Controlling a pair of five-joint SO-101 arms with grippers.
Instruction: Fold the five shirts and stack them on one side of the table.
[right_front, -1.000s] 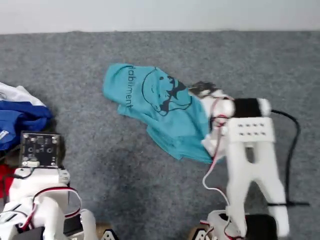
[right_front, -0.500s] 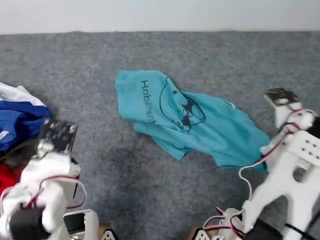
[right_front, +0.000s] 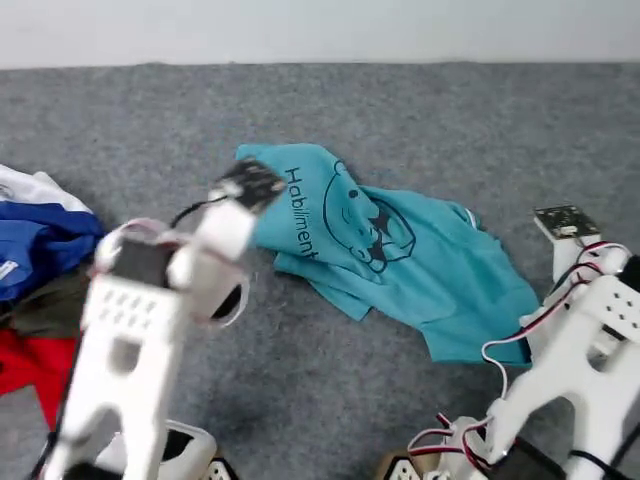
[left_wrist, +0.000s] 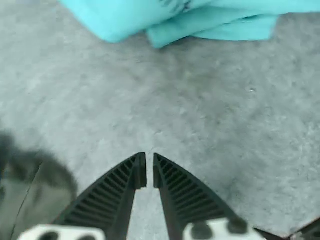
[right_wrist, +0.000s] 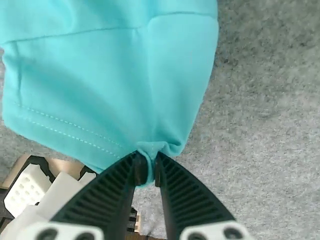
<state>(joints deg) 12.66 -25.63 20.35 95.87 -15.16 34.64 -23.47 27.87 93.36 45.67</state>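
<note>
Teal shirt (right_front: 400, 250) lies rumpled and half spread in the middle of the bench (right_front: 300, 400), print side up, with one edge tucked under itself. It is thin, limp cloth, light and without stiffness, so I judge it will sag from any single pinch and drag on the rough grey surface instead of sliding cleanly.

The right hand (right_wrist: 146, 164) is clamped on a small bunched fold of hem at the shirt's right end. That bite looks shallow and could slip under a hard pull. The left hand (left_wrist: 147, 162) hangs over bare bench just beside the shirt's edge, its two fingers together with nothing between them. A second hold would best go on the opposite corner or a shoulder seam, where doubled cloth gives more to bite, so the shirt can be stretched flat between two points.

Left of the shirt, well apart, a heap of clothes (right_front: 40, 260) in blue, white and red sits at the bench's edge. Open grey surface runs behind the shirt to the wall (right_front: 320, 30) and in front of it towards the arms' bases, giving room for spreading and folding.
</note>
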